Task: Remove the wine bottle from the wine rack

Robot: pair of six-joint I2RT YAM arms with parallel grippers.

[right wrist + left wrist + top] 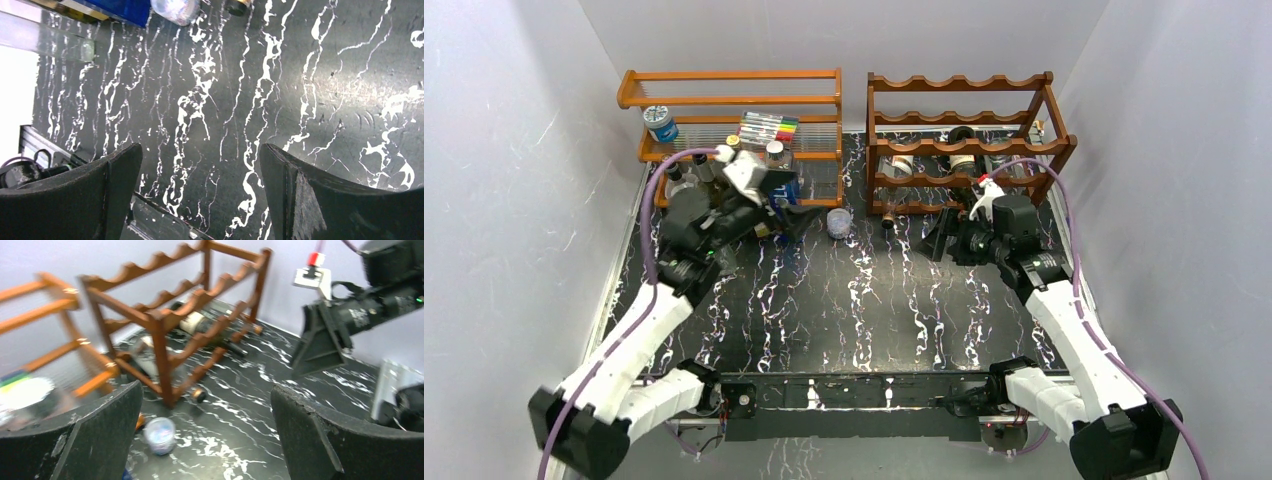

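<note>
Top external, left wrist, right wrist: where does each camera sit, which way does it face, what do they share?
Top external: above and behind the robot, looking down at the table, left arm, right arm and wine rack.
Left wrist: on the left arm, facing the wine rack; left gripper open at bottom.
Right wrist: on the right arm, facing down at the table; right gripper open at bottom.
Shared: the small jar shows in all three.

wine bottle (192, 321) blurred, body behind wine rack (159, 350) rails | blue box (127, 9) and small jar (176, 7) cut by top edge | marker pack (768, 128) print too small to read
</note>
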